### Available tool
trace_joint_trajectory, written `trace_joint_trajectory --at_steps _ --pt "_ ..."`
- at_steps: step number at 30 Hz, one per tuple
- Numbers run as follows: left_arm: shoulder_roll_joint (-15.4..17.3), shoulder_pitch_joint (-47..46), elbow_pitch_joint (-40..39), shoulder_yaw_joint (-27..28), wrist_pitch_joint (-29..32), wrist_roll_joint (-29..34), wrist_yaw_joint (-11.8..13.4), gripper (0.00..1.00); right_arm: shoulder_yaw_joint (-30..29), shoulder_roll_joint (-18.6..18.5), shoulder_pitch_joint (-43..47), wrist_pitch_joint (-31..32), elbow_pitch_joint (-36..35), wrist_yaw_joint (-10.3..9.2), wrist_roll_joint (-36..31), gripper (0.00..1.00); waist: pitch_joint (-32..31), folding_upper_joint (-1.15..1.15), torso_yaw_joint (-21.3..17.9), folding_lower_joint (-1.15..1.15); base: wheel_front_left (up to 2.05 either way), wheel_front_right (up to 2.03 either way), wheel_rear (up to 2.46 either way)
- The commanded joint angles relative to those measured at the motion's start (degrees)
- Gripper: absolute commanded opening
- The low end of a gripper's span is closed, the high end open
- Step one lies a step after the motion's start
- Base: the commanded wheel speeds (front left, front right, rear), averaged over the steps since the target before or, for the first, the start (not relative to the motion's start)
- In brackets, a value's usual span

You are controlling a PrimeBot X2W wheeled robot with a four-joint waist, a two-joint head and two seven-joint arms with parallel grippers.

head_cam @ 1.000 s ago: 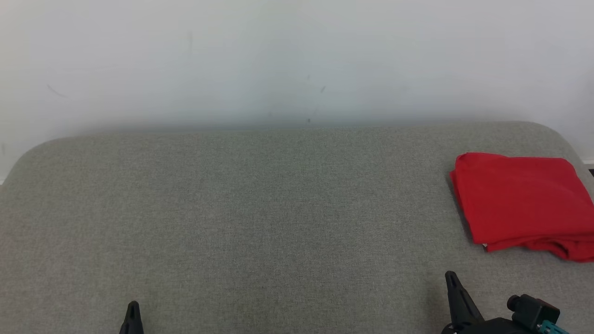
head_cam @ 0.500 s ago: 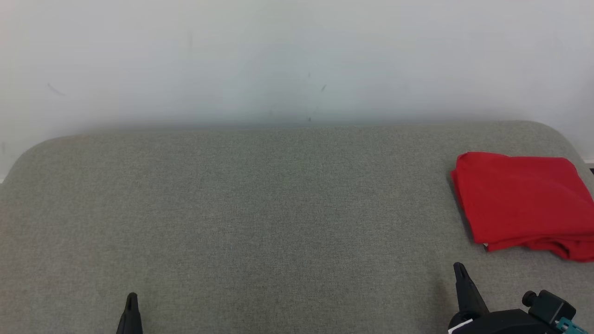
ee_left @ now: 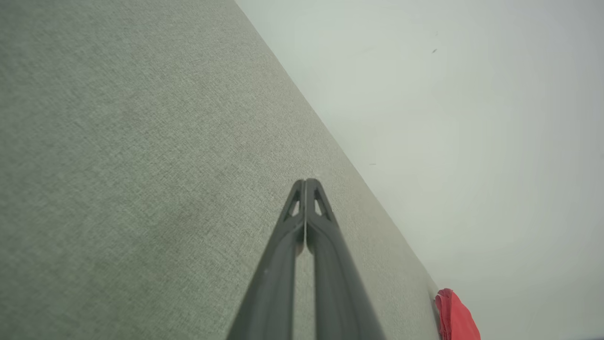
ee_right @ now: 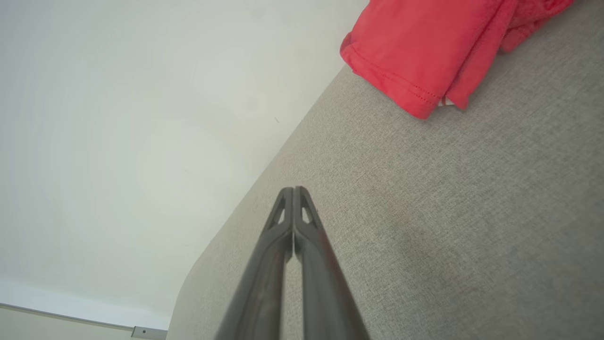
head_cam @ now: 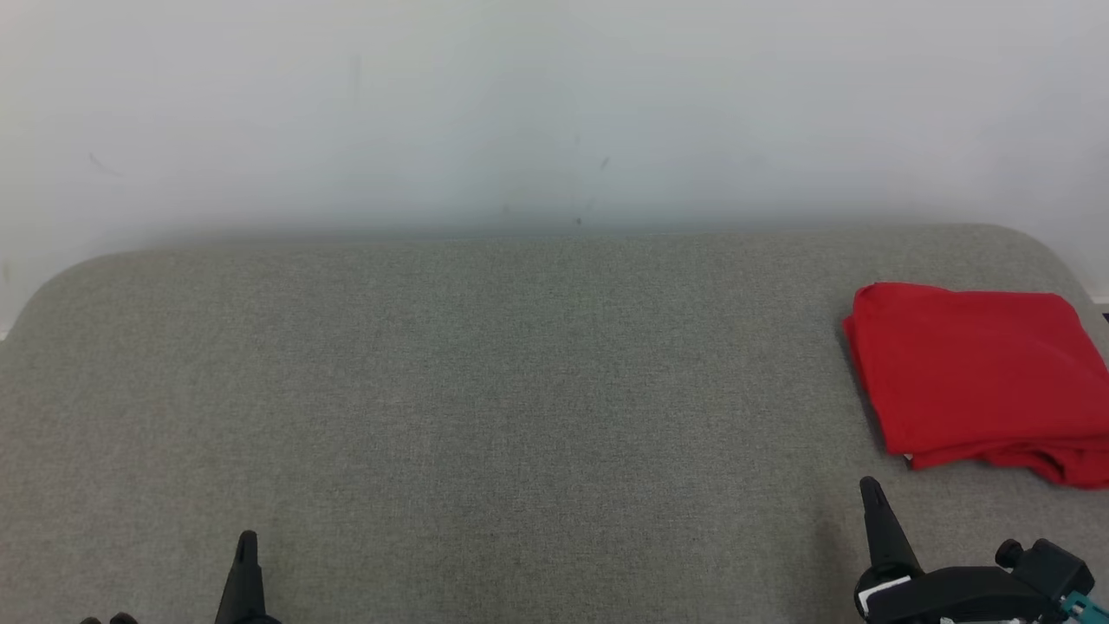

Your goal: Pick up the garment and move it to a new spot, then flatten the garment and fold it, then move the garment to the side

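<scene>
Right gripper (head_cam: 871,487) and left gripper (head_cam: 247,542) creep forward, both pinched closed and empty. Folded garment (head_cam: 975,373) lies at the cushion's (head_cam: 520,390) right end; steer clear so the fold holds.

You have bright, soft, even light, and the red garment (head_cam: 979,373) casts just a thin dark line along its left edge onto the grey cushion (head_cam: 485,416). Left of the garment, a dim band shades the white wall (head_cam: 554,130) where it meets the cushion, whose weave looks sharp. In the right wrist view a faint smudge of shadow lies on the cushion below the garment.
</scene>
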Motion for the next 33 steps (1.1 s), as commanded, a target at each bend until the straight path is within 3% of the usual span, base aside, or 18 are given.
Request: trace_joint_trajectory --at_steps 1,33 --pt "0.39 -1.26 -0.5 0.22 0.5 -1.52 -0.34 0.0 -0.29 -0.03 -1.1 0.19 -0.75 0.03 1.75 0.0 0.01 0.0 0.01 0.0 0.0 0.0 0.0" --pt "0.52 -4.8 0.62 1.11 5.73 -18.35 -0.64 0.0 -2.5 -0.04 -2.48 2.9 -1.72 0.04 19.41 0.0 0.43 0.0 0.18 -0.01 0.0 0.0 0.0"
